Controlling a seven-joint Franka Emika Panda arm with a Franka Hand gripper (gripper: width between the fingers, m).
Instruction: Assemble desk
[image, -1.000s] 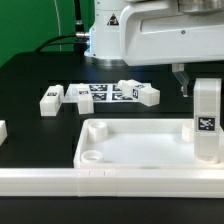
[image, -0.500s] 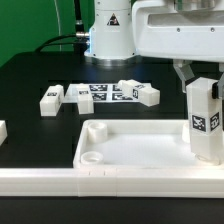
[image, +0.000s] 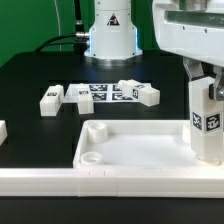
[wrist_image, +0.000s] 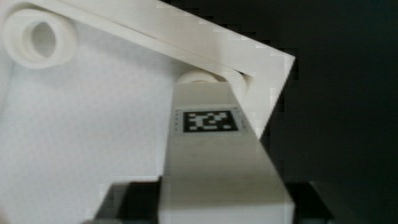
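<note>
Lower centre of the exterior view: the desk top (image: 132, 127) is lying flat on the black counter (image: 30, 75). It is a white rectangular tray with a raised rim, and round sockets (image: 92, 157) are showing at its two left corners. At the frame's right edge the pincer (image: 207, 88) is gripping a white square-section leg (image: 207, 140) near its upper end, one finger on each side, holding it upright over the tray's right end. A black-and-white square tag (image: 208, 121) is facing the camera on the leg. In the wrist view the leg's far end is meeting a tray corner; whether it is seated, cannot tell. Middle left, a loose leg (image: 51, 101) is lying on the counter, with a second loose leg (image: 141, 94) further right.
</note>
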